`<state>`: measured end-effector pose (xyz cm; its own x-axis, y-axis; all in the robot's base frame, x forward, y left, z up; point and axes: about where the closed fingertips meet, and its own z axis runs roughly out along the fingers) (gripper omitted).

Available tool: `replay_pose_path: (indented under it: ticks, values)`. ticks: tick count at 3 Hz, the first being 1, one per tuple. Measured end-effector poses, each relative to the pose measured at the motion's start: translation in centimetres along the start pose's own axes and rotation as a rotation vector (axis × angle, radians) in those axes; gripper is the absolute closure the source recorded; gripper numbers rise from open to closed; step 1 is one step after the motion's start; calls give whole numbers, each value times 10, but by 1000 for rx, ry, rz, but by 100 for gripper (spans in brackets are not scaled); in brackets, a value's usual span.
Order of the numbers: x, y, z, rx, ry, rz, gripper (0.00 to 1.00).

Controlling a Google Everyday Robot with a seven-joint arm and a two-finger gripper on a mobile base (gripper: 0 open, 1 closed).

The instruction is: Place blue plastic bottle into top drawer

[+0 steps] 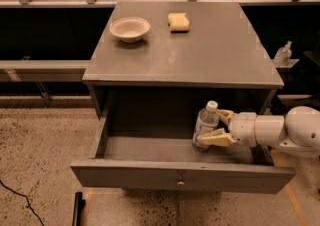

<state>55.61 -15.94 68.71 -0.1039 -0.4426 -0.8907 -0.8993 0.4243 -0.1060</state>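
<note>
- Right now the top drawer (150,176) of the grey cabinet (200,55) stands pulled out toward the near side, its flat front nearest and a small round knob (180,183) at the centre of that front.
- The blue plastic bottle (204,129) is inside the drawer, at the right side of the drawer's floor. It leans to the right on its base with its white cap (212,104) on top, rising above the drawer's walls and just under the cabinet's top edge.
- The gripper (212,128) reaches in from the right, over the drawer's right wall, on a white arm (280,131) held roughly level.
- Its two tan fingers (217,139) sit on either side of the bottle, one on the far side near the shoulder and one on the near side low by the base. Both look pressed against the bottle, so it is gripped.
- The rest of the drawer floor, to the left of the bottle, shows only bare grey.
- On the cabinet top, far left, there is a pale bowl (129,29). A yellow sponge (178,22) lies to its right, apart from it.
- A small pump-top bottle (283,54) stands on a ledge beyond the cabinet's right edge.
- The floor (40,150) is speckled, and a thin black cable (15,200) runs across it at near left.
</note>
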Motion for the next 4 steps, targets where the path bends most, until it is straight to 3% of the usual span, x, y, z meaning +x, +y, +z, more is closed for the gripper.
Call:
replay_pose_path:
  ticks: [2, 4]
  values:
    - [-2, -5, -5, 30, 0, 8, 0]
    - [-49, -24, -44, 128, -36, 2, 41]
